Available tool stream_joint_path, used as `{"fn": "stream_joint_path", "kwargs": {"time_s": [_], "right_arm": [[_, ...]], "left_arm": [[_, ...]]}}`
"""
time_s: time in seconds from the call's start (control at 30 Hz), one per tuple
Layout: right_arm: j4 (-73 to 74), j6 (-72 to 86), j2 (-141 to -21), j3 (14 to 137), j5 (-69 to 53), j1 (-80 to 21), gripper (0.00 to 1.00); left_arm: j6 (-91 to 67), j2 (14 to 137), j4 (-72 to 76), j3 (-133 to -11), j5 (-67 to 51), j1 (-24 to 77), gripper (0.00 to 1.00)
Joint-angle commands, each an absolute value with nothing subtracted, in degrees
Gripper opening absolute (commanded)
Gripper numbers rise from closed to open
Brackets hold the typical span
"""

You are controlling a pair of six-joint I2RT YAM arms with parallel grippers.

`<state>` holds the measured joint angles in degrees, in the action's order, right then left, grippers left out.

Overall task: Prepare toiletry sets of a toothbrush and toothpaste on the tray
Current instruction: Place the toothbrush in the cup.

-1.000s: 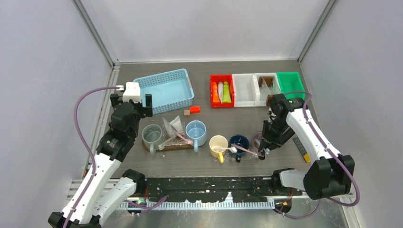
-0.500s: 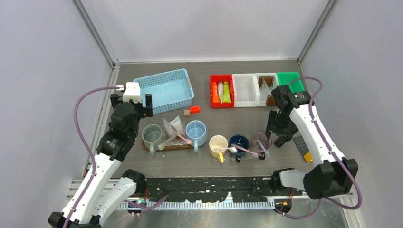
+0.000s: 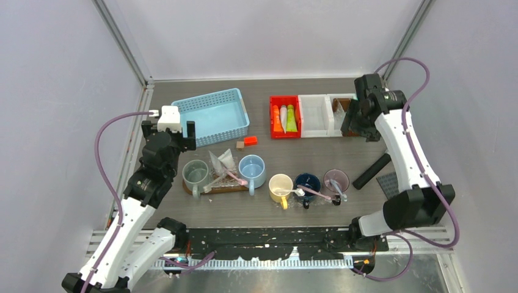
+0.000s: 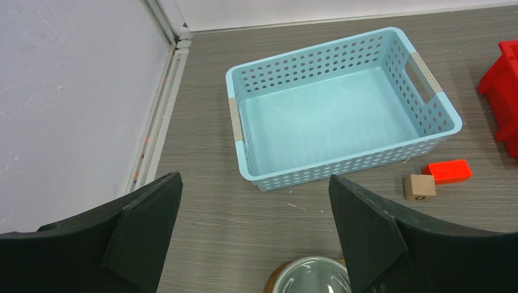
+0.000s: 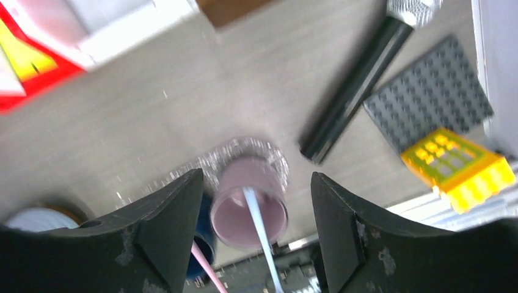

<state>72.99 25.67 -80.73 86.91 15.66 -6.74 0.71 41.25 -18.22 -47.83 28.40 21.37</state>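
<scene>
Right gripper (image 5: pixel 255 177) had released the toothbrush (image 5: pixel 259 232) into the mauve mug (image 3: pixel 336 180) at 4 o'clock and risen toward 2 o'clock, fingers apart, empty; left gripper (image 4: pixel 253 180) gaped idle; toothpaste (image 3: pixel 283 117), at 1 o'clock, seemed next.

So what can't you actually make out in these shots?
Bin of brown blocks, top view: the right arm covers part of it.
Grey-green mug, left wrist view: cut off by the bottom edge.
Red bin, right wrist view: blur smears its contents.
Yellow mug, top view: too small to make out the toothbrush's bristles.
</scene>
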Motion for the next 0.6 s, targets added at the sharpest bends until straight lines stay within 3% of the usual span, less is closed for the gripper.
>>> {"fn": "stream_joint_path", "kwargs": {"time_s": [0.0, 0.3, 0.57], "right_arm": [[62.5, 24.0, -86.9, 93.2, 15.3, -3.2, 0.71], [56.4, 21.0, -103.8, 104.8, 5.3, 9.7, 0.70], [57.6, 15.4, -116.2, 115.5, -3.6, 12.6, 0.62]], "left_arm": [[1.2, 40.2, -14.8, -47.7, 28.1, 21.6, 0.93], [0.7, 40.1, -14.8, -47.7, 27.2, 21.6, 0.93], [0.8, 41.4, -14.9, -47.8, 27.4, 21.6, 0.93]]}}
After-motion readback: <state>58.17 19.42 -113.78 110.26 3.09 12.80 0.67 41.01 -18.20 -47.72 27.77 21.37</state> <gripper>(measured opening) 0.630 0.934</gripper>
